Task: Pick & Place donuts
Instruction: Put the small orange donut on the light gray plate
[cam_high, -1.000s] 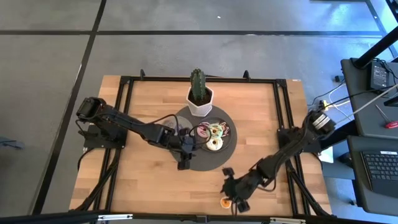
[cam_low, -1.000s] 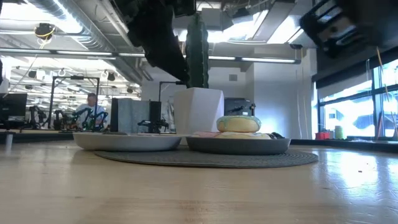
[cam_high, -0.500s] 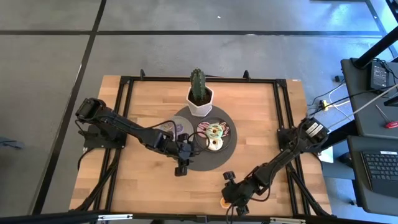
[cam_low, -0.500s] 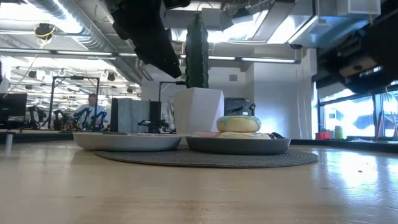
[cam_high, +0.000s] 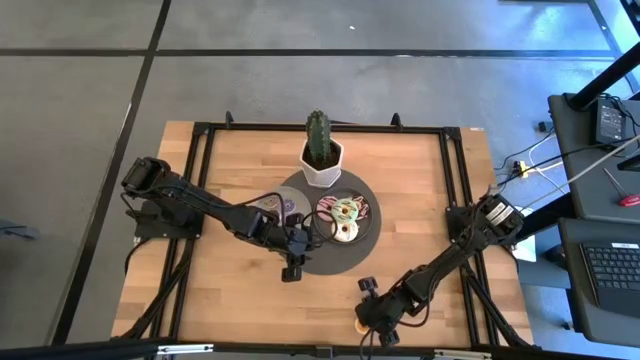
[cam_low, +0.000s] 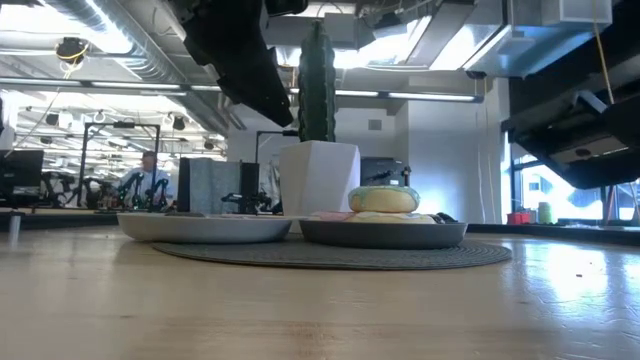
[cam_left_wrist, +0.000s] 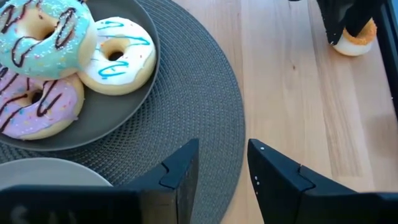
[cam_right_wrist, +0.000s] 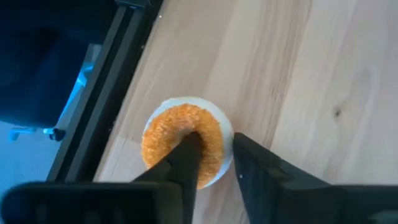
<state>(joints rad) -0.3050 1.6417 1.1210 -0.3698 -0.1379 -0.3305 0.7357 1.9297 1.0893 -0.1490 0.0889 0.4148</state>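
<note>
An orange-topped donut (cam_right_wrist: 180, 144) on a cream base lies on the wood close to the table's near edge (cam_high: 360, 325). My right gripper (cam_right_wrist: 214, 152) is down at it, shut on it. Four frosted donuts sit on the dark grey plate (cam_left_wrist: 134, 102): teal-green (cam_left_wrist: 43, 28), white with blue lines (cam_left_wrist: 118, 56) and two pink (cam_left_wrist: 37, 106). In the high view they show as a cluster (cam_high: 345, 213). My left gripper (cam_left_wrist: 222, 165) hangs open and empty above the near-left edge of the round woven mat (cam_high: 330, 262). My right gripper has one finger (cam_right_wrist: 188, 149) in the orange donut's hole and the other (cam_right_wrist: 244, 152) outside its rim, with the ring's wall (cam_right_wrist: 214, 140) between them. The fingers come from above, pointing down. The donut's cream base rests on the table.
A cactus in a white pot (cam_high: 320, 150) stands at the mat's far side. A second, lighter plate (cam_left_wrist: 50, 171) sits on the mat left of the donut plate. Black frame rails (cam_right_wrist: 130, 56) run along the table's edges, close beside the orange donut. Bare wood lies between mat and near edge.
My right arm has sunk lower and its gripper has moved toward the table's near edge, down onto the orange donut. My left gripper has drawn back from the plates toward the near edge, coming over the mat's rim.
</note>
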